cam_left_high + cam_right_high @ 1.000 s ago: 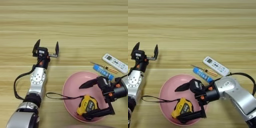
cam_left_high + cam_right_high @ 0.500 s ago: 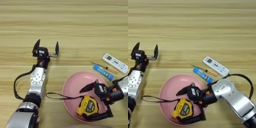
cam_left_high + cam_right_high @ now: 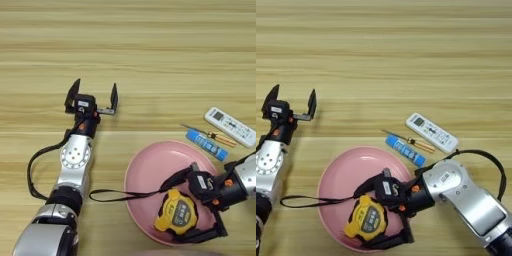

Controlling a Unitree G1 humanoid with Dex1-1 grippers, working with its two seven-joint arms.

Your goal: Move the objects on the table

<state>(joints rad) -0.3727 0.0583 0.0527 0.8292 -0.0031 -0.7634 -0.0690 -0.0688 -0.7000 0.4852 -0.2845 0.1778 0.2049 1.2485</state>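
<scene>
Tape measure (image 3: 176,216), yellow and black, lying inside pink bowl (image 3: 145,170) at near right of worktop (image 3: 150,55); black cord (image 3: 117,195) trailing left over the bowl rim onto the wood. Placed low in the bowl, probably as the collecting point for the loose items. Right gripper (image 3: 200,207) reaching in from the right, fingers (image 3: 373,184) spread wide, one on the far side of the tape measure and one on the near side, bracketing it; lower finger close to or touching the casing, contact not certain, nothing clamped. Judged as either just let go or about to grasp. Blue tube (image 3: 206,144), orange-handled screwdriver (image 3: 215,135) and white remote (image 3: 231,126) resting side by side just beyond the bowl's far right rim, outside it. Left gripper (image 3: 93,97) parked at left centre, pointing away, fingers apart and empty.
</scene>
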